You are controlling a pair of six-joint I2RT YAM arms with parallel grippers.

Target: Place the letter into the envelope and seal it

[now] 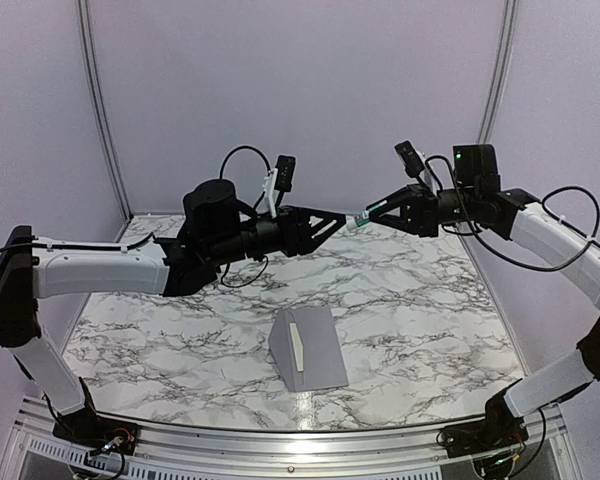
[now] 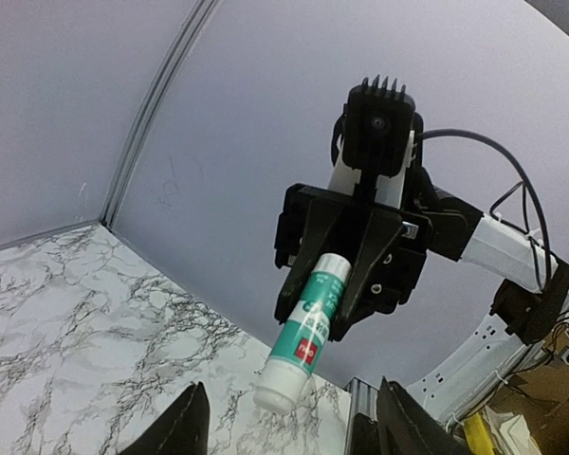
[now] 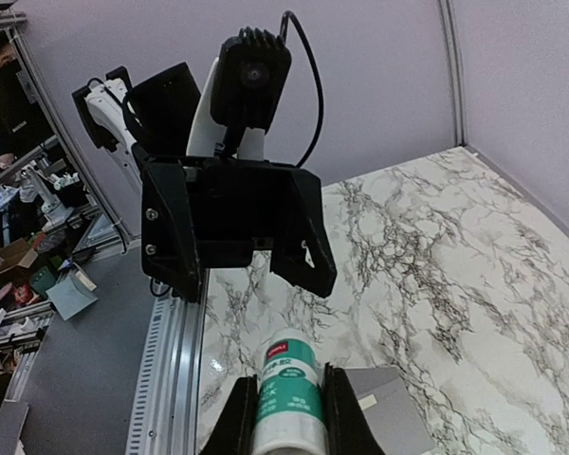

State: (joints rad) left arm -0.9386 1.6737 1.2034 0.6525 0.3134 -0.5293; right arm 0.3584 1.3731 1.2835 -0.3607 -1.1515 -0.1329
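Observation:
A green-and-white tube hangs in the air above the far half of the table, and my right gripper is shut on it. My left gripper faces it, open. Its fingers stand wide on either side of the tube's white end without touching it. The grey envelope lies flat near the table's front middle with its flap raised on the left. A narrow off-white strip shows along the envelope's mouth; I cannot tell whether it is the letter's edge. No loose letter shows.
The marble table is walled at the back and both sides by pale panels. A metal rail runs along the front edge by the arm bases. Both arms reach inward well above the tabletop, and a corner of the envelope appears below the right wrist.

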